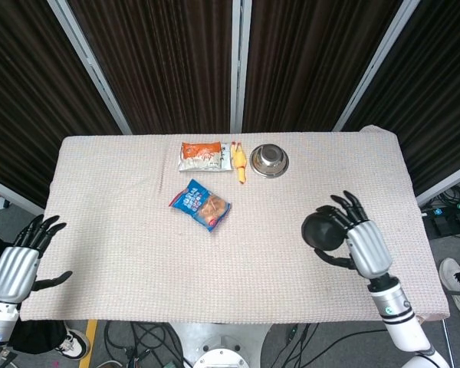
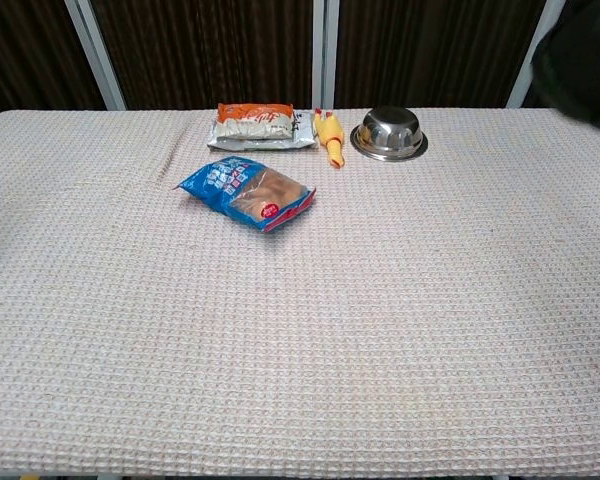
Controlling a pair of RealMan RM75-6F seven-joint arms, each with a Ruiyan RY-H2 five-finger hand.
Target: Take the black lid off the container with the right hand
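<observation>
Dark curtains hung behind the table [image 1: 123, 261], which was covered in a pale waffle-weave cloth. Along its far side lay a blue snack bag [image 1: 200, 205], an orange-and-silver packet [image 1: 201, 156], a steel bowl [image 1: 269, 161] and a small yellow rubber chicken [image 1: 238, 163].

The black lid [image 1: 320, 229] was over the right part of the table, about midway between the front and back edges, wrapped by the right hand [image 1: 351, 238]; in the chest view it showed only as a dark blur at the top right corner [image 2: 580, 60], apparently lifted clear of the cloth. No container body could be made out beneath it. The lid looked light, rigid and smooth, so likely a little slippery; its rim seemed the surest hold.

The right hand's fingers curled around the lid's edge, gripping it. The left hand [image 1: 19, 264] hung off the table's left front corner, fingers spread, holding nothing.
</observation>
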